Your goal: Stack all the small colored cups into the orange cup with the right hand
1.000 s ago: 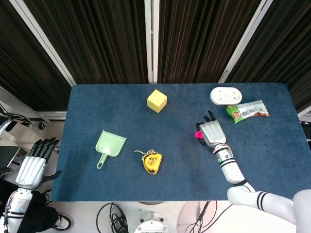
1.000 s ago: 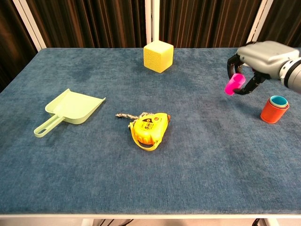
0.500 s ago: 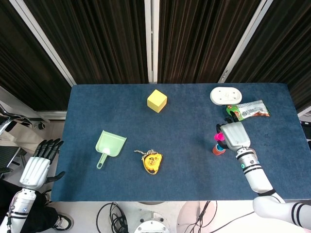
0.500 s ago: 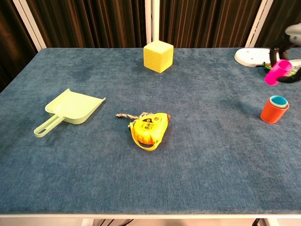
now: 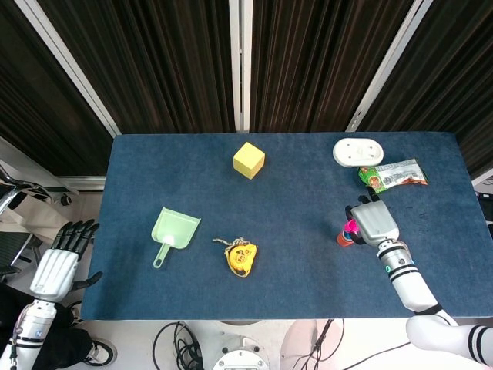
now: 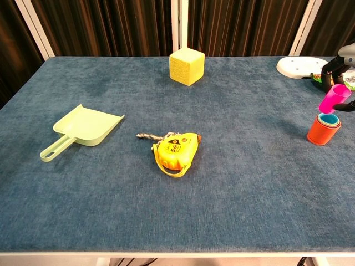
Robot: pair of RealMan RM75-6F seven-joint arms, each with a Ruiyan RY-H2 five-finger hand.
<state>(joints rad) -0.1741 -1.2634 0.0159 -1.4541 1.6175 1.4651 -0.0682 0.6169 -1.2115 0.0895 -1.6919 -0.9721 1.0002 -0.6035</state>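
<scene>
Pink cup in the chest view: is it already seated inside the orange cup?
No. The pink cup is tilted in the air just above the orange cup, held by the right robot hand.

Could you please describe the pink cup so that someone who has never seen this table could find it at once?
Look to the right part of the blue table, where an orange cup stands. The pink cup is held tilted just above it by the right hand; it is the only pink thing and the only cup off the table.
</scene>
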